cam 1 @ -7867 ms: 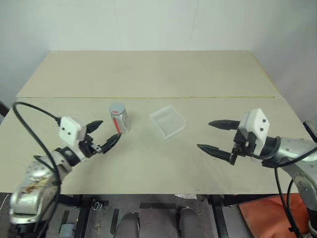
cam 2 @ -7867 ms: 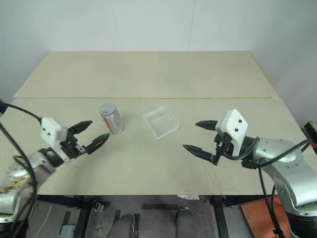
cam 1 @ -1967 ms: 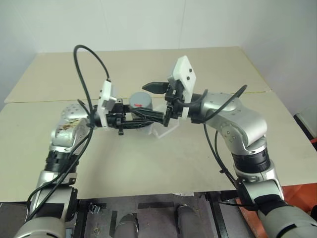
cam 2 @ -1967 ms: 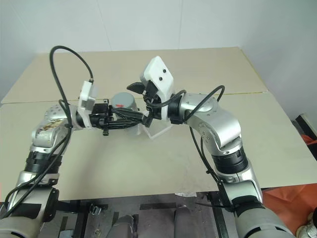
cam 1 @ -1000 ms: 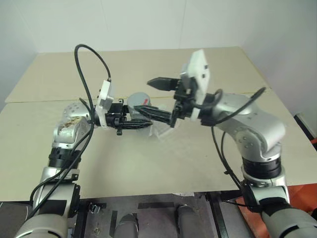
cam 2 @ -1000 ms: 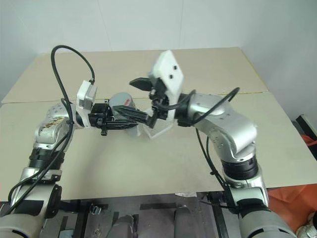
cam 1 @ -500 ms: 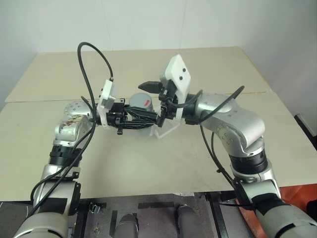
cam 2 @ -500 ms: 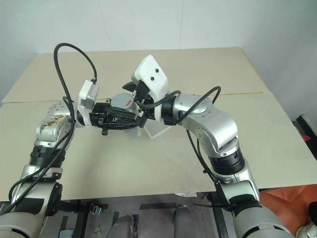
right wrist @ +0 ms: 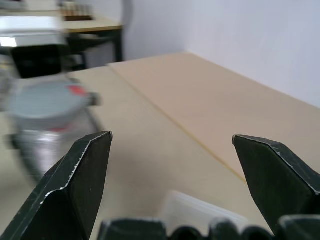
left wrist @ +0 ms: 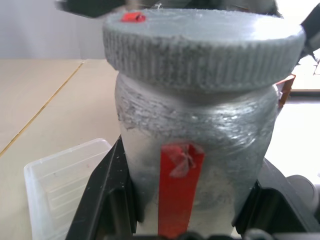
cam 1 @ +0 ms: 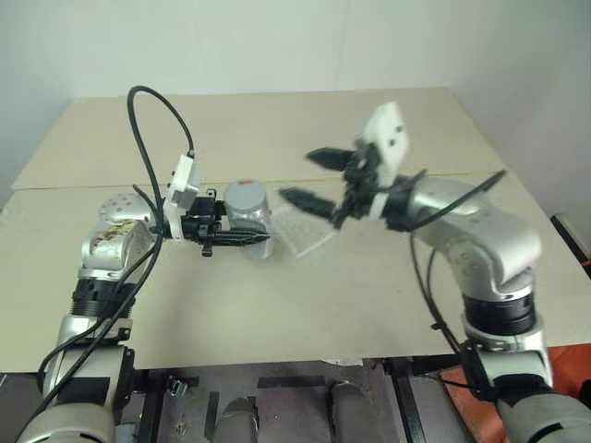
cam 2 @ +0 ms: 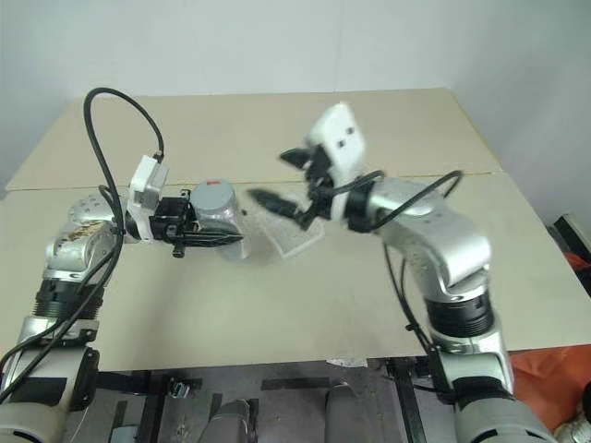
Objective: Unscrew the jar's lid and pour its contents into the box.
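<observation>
My left gripper [cam 1: 257, 229] is shut on the jar [cam 1: 249, 218] and holds it upright, a little above the table. The wrist view shows the black fingers [left wrist: 107, 200] clamping both sides of the silvery wall with its red strip [left wrist: 179, 180]. The grey lid [cam 1: 245, 190] sits on the jar, with a small red mark on top. The contents are hidden inside. My right gripper [cam 1: 310, 175] hangs open to the right of the lid, apart from it and holding nothing. The clear box [cam 1: 310, 231] lies on the table just right of the jar, below the right gripper.
A seam [cam 1: 102, 178] runs across the beige table behind both arms. A black cable [cam 1: 152, 111] loops up over my left arm. The table's right edge [cam 1: 531, 208] runs close beside my right elbow.
My right gripper, which was around the lid half a second ago, has pulled away to the right, still open. The lid stays on the jar. The left gripper keeps its hold.
</observation>
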